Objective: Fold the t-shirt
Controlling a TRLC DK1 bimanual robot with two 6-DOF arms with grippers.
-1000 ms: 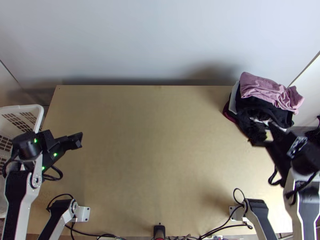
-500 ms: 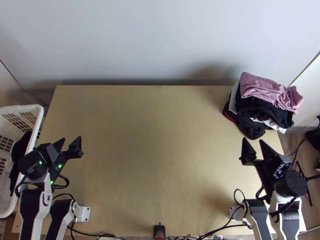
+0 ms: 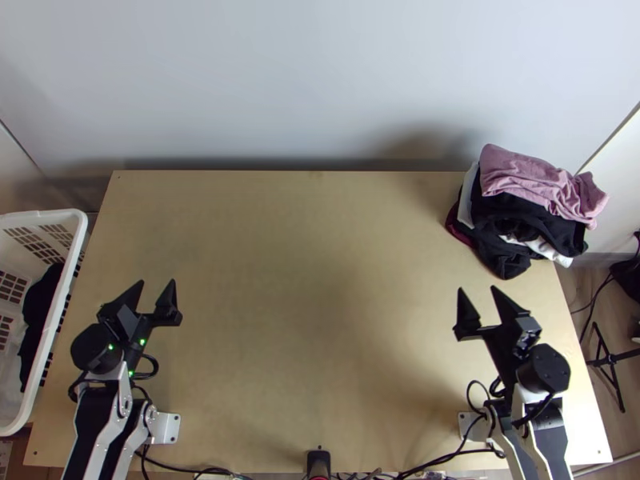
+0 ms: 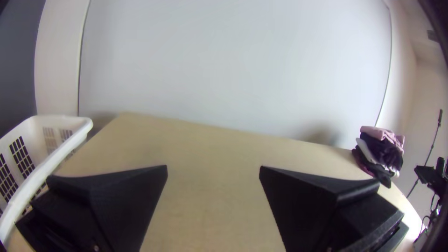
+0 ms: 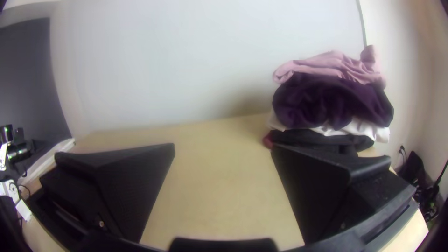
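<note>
In the top view a stack of folded cloths, with a pink cloth [image 3: 534, 184] on top, lies at the table's far right corner. My left gripper [image 3: 157, 283] stands open over the table's left side, nothing between its fingers. On the right side my right gripper [image 3: 475, 291] is open too, a little nearer than the stack and apart from it. The left wrist view shows the left gripper [image 4: 213, 169] with its fingers wide apart. In the right wrist view the right gripper [image 5: 223, 147] holds nothing, and the stack's purple cloth [image 5: 326, 100] lies beyond it.
A white basket [image 3: 76, 240] with dark cloth [image 3: 40, 308] inside stands at the table's left edge. The bare wooden table [image 3: 312, 280] stretches between the arms. Cables run along the near edge, and a black stand [image 3: 612, 360] is on the floor at right.
Both grippers have drawn back toward the near edge and inward, the left from beside the basket, the right from close to the stack. The left gripper's fingers show farther apart than at first.
</note>
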